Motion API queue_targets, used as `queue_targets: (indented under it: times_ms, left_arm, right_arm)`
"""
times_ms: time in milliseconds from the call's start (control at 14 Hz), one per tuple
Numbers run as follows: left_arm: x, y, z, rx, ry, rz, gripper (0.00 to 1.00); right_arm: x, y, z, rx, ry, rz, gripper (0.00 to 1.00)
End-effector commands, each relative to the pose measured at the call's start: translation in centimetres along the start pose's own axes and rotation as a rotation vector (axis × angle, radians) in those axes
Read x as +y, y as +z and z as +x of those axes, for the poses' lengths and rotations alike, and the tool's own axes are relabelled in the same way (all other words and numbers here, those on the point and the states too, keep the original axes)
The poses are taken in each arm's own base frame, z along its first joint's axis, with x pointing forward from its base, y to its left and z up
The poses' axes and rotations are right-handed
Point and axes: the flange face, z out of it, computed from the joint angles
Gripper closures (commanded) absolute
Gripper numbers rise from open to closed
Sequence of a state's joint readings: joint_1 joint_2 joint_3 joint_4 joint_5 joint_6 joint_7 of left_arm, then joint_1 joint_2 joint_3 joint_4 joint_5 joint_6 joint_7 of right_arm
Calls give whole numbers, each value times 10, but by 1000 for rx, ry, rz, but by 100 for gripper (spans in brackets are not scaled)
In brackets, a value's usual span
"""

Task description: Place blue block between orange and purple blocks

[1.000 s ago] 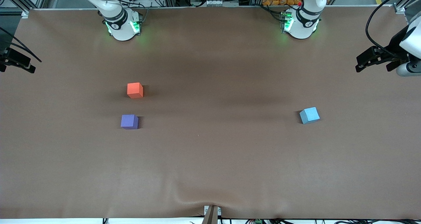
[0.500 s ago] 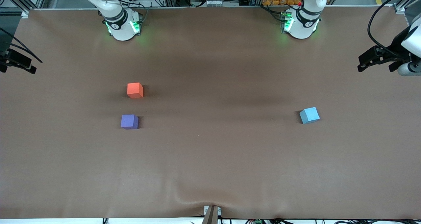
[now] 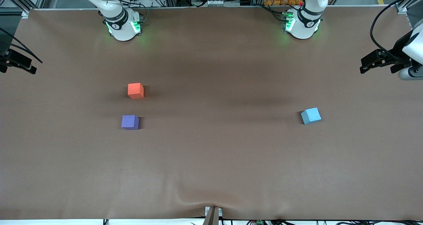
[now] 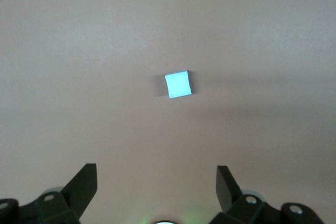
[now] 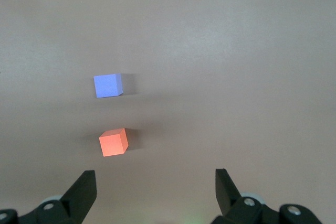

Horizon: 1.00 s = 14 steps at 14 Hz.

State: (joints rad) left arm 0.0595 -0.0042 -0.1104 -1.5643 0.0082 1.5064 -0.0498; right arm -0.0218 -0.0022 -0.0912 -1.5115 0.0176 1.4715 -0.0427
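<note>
The blue block (image 3: 311,115) (image 4: 178,84) lies alone on the brown table toward the left arm's end. The orange block (image 3: 135,90) (image 5: 113,141) and the purple block (image 3: 130,122) (image 5: 107,85) sit toward the right arm's end. The purple one is nearer to the front camera, with a bare gap between the two. My left gripper (image 3: 380,64) (image 4: 156,182) hangs open and empty high over the table's edge at the left arm's end. My right gripper (image 3: 16,66) (image 5: 156,184) hangs open and empty over the edge at the right arm's end.
The two arm bases (image 3: 124,25) (image 3: 302,23) stand along the table's edge farthest from the front camera. A small bracket (image 3: 212,215) sticks up at the nearest edge, where the brown cover (image 3: 211,159) wrinkles.
The left gripper has drifted slightly outward over the table's end. The three blocks have not moved.
</note>
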Motion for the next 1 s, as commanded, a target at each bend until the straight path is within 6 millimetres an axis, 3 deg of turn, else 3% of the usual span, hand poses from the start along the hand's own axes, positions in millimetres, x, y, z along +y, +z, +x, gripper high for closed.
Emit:
queue_targets:
  times_ms: [0,214,286,429,500,714,929]
  left_arm:
    - [-2,-4,-4,6,15,13,0]
    - [-2,10,-1,0,14,10,0]
    - [-4,31,4,11,9,10,0]
    - [-6,85,14,51,-1,11,0]
    - [-18,120,19,88,-22,8,0]
    - [-21,218,32,153,-29,-6,0]
    - [-17,289,47,94,-20,-31,0]
  right_arm:
    - [-2,-3,0,-2,3,-3,0]
    - [-2,-3,0,-2,3,-3,0]
    - [-2,-3,0,-2,3,-3,0]
    - [-2,-3,0,-2,3,-3,0]
    - [-2,-3,0,-2,3,-3,0]
    - [-2,-3,0,-2,3,-3,0]
    - [-2,-3,0,-2,3,-3,0]
